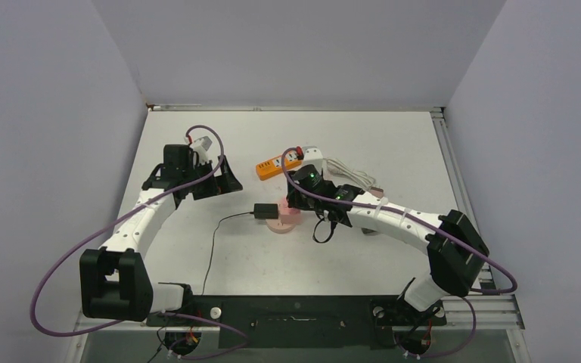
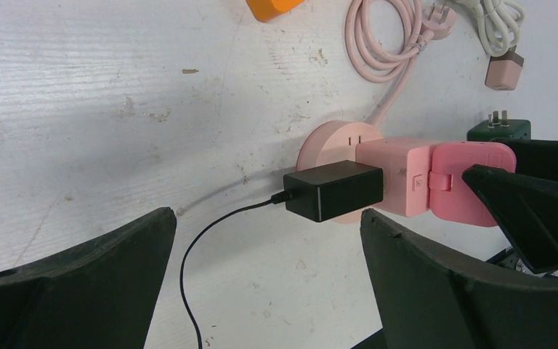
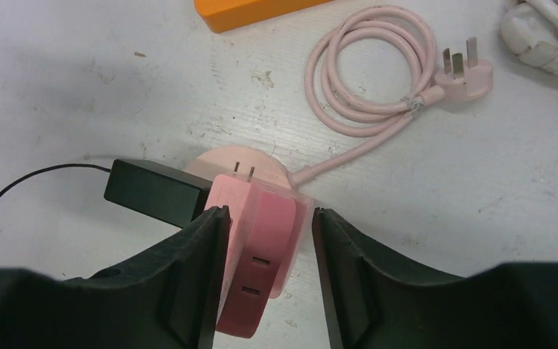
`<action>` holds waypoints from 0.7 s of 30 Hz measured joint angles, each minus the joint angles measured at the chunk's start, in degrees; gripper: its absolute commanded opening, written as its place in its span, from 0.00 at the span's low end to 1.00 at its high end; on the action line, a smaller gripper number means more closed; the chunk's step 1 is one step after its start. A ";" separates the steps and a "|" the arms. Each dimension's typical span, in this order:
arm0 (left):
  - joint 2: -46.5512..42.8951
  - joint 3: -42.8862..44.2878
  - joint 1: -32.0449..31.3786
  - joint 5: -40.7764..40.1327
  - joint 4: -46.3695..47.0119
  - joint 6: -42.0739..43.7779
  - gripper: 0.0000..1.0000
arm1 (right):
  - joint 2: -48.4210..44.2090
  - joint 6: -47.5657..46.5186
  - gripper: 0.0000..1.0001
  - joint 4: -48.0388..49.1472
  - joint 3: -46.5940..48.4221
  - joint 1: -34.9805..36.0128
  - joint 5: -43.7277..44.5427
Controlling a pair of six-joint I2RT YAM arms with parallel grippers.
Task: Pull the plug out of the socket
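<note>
A black plug (image 1: 263,210) with a thin black cable sits in the side of a pink socket block (image 1: 286,215) at mid-table. It also shows in the left wrist view (image 2: 334,189) against the socket (image 2: 414,182). My right gripper (image 3: 269,211) straddles the socket (image 3: 261,240), with its fingers against the socket's two sides, and the plug (image 3: 156,190) sticks out to the left. My left gripper (image 2: 267,213) is open and empty. It hangs above the table, left of the plug, and is apart from it (image 1: 223,178).
An orange power strip (image 1: 280,162) lies behind the socket. A coiled pink cable (image 3: 367,73) with its plug, a white cable bundle (image 1: 352,178), a green adapter (image 2: 498,129) and a tan adapter (image 2: 505,70) lie nearby. The black cable (image 1: 212,249) trails to the near edge.
</note>
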 measured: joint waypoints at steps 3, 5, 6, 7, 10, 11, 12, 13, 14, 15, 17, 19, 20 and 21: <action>0.00 -0.37 -0.02 -0.02 0.00 0.02 0.96 | 0.00 -0.42 0.24 1.38 -0.04 -0.09 -2.40; 0.00 -0.50 -0.20 -0.22 0.00 0.20 0.96 | 0.00 -0.74 0.13 2.10 -0.20 -0.11 -3.32; -0.11 -0.55 -0.52 -0.66 0.00 0.35 0.96 | 0.00 -1.03 0.09 2.54 -0.31 -0.11 -3.87; -0.28 -0.55 -1.22 -1.36 -0.02 0.61 0.96 | 0.00 -1.36 0.06 3.26 -0.42 -0.17 -4.92; -1.25 -0.55 -5.38 -2.84 0.61 1.31 0.96 | -0.11 -4.15 0.05 4.55 -0.87 -0.26 -6.97; -1.51 -0.55 -7.21 -2.84 1.27 1.44 0.96 | -0.11 -5.35 0.05 5.11 -1.05 -0.37 -7.87; -1.70 -0.55 -9.20 -2.47 2.14 1.49 0.96 | -0.11 -6.86 0.05 5.62 -1.14 -0.66 -9.05; -1.70 -0.55 -10.49 -1.68 2.97 1.44 0.96 | -0.11 -8.04 0.05 6.01 -1.29 -0.83 -9.97; -1.57 -0.55 -11.43 -0.81 3.98 1.20 0.96 | -0.11 -9.33 0.05 6.34 -1.33 -1.27 -11.06; -1.27 -0.55 -12.00 0.28 5.14 0.90 0.96 | -0.11 -10.56 0.05 6.54 -1.33 -1.73 -12.15; 0.33 -0.52 -12.68 2.36 7.85 -0.13 0.99 | -0.11 -12.74 0.05 6.80 -1.38 -2.34 -14.16; 3.21 -0.50 -13.16 4.85 10.58 -1.40 0.95 | -0.11 -14.32 0.05 7.54 -1.66 -2.82 -15.63; 5.01 -0.50 -13.44 6.23 11.93 -2.14 0.91 | -0.11 -14.91 0.05 8.17 -1.92 -2.97 -16.17; 6.73 -0.50 -13.64 7.52 13.09 -3.13 0.88 | -0.13 -15.41 0.05 8.85 -2.23 -3.15 -16.63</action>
